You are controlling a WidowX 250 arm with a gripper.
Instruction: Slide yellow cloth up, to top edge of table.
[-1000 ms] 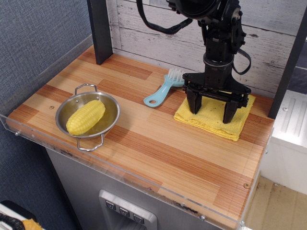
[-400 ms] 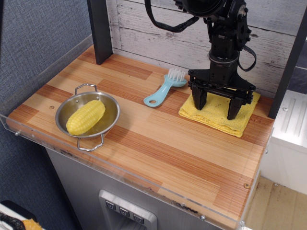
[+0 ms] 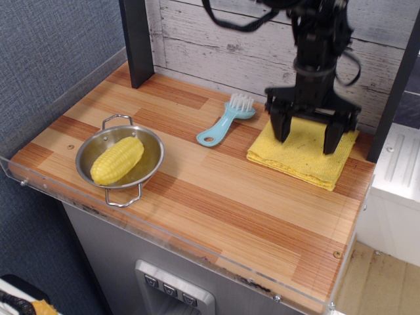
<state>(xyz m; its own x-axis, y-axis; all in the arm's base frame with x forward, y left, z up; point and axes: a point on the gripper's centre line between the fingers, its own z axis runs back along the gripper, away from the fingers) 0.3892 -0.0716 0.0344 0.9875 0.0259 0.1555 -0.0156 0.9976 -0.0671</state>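
The yellow cloth (image 3: 299,159) lies flat and folded at the back right of the wooden table (image 3: 216,197), its far corner close to the white plank wall. My black gripper (image 3: 306,144) hangs straight down over the cloth's far half with its two fingers spread wide. The left finger (image 3: 281,128) and the right one are over the cloth's left and right sides. The jaws are open and hold nothing. I cannot tell whether the tips touch the cloth.
A light-blue brush (image 3: 225,123) lies just left of the cloth. A steel bowl (image 3: 110,130) with a yellow corn cob (image 3: 117,159) sits at the front left. Dark posts stand at the back left (image 3: 138,39) and the right edge (image 3: 394,85). A clear acrylic rim (image 3: 164,239) edges the front.
The gripper has moved toward the back wall and slightly right. The cloth has slid with it, ending nearer the wall. The jaws stayed open.
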